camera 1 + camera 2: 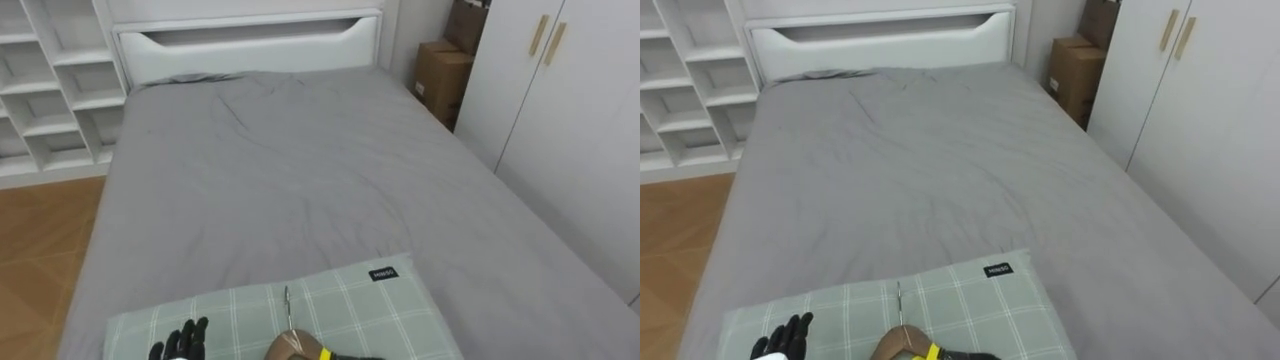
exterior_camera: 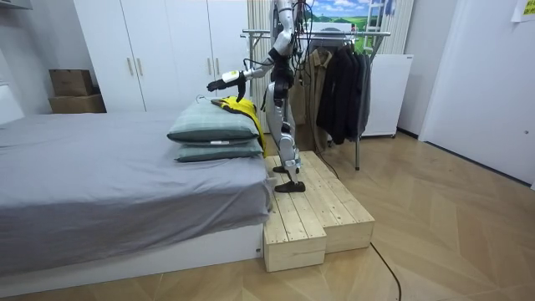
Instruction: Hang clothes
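My left hand [image 1: 180, 343] hovers over the pillow [image 1: 400, 310], fingers spread (ready to steady, I judge). The hanger [image 1: 290, 346] with yellow garment [image 2: 241, 105] lies on the pillow, handy for lifting. My right hand [image 1: 350, 356] is at the hanger; I cannot tell its fingers.

a wooden hanger [image 1: 293, 346] with a thin metal hook [image 1: 287, 308] lies flat on the green checked pillow [image 1: 380, 310], hook pointing up the bed [image 1: 300, 170]. a yellow garment [image 2: 240, 107] drapes off the pillow's end. dark clothes [image 2: 338, 84] hang on the rack [image 2: 368, 34].
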### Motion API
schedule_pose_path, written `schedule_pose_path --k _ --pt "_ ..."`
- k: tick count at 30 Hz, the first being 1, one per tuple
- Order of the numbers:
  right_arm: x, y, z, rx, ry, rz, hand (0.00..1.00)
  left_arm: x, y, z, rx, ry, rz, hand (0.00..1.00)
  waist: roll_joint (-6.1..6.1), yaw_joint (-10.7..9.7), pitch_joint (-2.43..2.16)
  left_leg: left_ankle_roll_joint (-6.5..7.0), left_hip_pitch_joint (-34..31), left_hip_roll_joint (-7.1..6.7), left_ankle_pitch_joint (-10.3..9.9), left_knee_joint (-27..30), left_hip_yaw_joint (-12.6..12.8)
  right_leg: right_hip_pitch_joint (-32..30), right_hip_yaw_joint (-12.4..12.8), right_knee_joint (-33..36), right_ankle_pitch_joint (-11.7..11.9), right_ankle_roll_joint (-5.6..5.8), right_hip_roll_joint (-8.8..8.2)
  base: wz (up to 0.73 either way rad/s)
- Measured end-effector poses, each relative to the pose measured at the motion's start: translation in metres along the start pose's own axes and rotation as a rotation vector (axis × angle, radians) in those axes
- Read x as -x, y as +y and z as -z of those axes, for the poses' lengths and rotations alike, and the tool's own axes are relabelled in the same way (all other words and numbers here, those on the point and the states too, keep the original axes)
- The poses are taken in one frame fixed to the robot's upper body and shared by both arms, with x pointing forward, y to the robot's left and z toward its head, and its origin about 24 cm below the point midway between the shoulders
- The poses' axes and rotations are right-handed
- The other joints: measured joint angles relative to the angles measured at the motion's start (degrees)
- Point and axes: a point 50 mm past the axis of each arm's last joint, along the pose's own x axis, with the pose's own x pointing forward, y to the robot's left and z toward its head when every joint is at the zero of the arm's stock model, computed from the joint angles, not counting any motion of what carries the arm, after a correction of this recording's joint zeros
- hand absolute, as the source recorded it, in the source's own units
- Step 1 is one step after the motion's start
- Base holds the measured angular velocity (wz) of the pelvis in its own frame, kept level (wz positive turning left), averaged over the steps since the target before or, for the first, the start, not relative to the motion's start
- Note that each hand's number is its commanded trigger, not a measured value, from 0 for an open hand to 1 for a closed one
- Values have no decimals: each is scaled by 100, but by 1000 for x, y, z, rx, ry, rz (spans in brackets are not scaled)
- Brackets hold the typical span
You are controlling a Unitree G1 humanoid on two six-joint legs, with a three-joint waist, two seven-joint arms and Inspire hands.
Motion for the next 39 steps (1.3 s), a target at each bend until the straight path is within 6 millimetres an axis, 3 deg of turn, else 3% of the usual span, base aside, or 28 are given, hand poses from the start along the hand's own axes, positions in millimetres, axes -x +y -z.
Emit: schedule_pose_path --k 25,34,39 --pt "-2 3 -2 32 32 -10 0 13 -23 21 94 188 118 0 -18 -5 -2 0 -8 2 0 -34 7 -26 23 -2 0 0 10 0" --pt "-3 6 -6 81 26 -6 0 12 -27 20 123 209 135 0 -8 -3 -4 0 -62 4 0 -50 15 -99 28 -1 0 0 12 0" --pt "-4 8 -9 89 23 -10 0 2 -25 11 142 193 121 0 -2 -2 -11 -4 -249 3 8 13 15 -273 38 2 7 -8 8 0"
